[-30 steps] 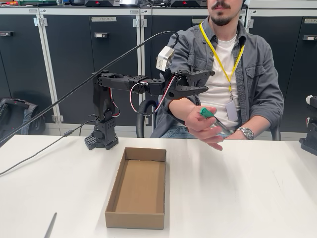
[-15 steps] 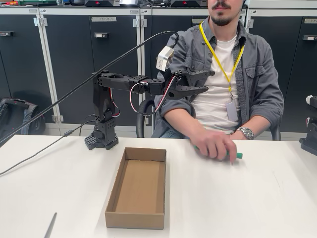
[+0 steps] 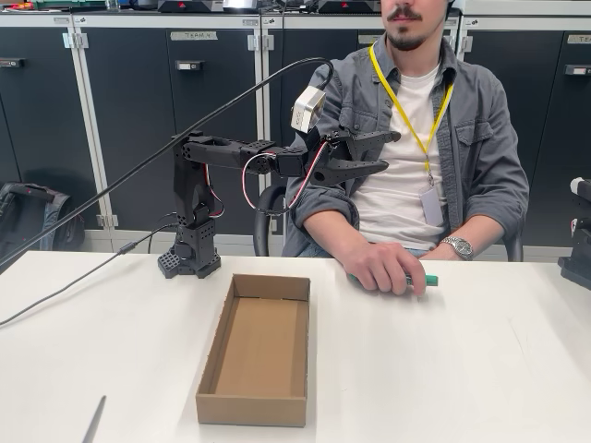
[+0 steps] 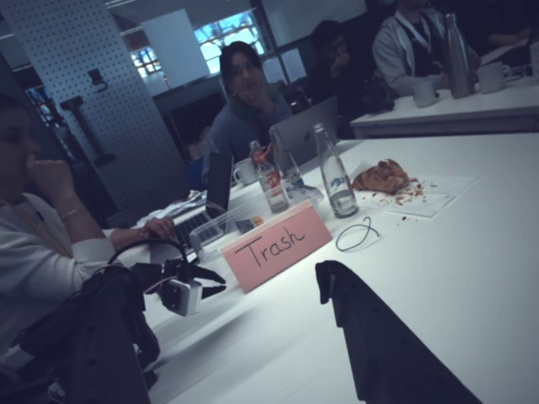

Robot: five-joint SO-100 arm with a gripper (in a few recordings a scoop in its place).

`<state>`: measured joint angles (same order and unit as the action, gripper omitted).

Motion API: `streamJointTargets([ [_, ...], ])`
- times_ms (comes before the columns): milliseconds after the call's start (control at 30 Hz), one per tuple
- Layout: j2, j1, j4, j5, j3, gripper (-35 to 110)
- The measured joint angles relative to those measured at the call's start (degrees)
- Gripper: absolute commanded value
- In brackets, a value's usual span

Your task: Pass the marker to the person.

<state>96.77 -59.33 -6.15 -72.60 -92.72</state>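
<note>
White table (image 3: 480, 369), marker (image 3: 427, 280) under hand (image 3: 386, 270), end effector (image 3: 390, 151) above.

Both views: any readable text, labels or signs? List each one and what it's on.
"Trash": handwritten on the pink card standing on the white table, wrist view.
Cabinet door label, fixed view: print there, too blurred to read.
Badge on the person's yellow lanyard: no legible text.
Bottle labels, wrist view: too small and dim to read.
</note>
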Motion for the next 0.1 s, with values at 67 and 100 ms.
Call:
streamJointTargets([
  [67, 0.0, 0.0, 0.0, 0.0, 0.0, 46],
  [100, 0.0, 0.0, 0.0, 0.0, 0.0, 46],
])
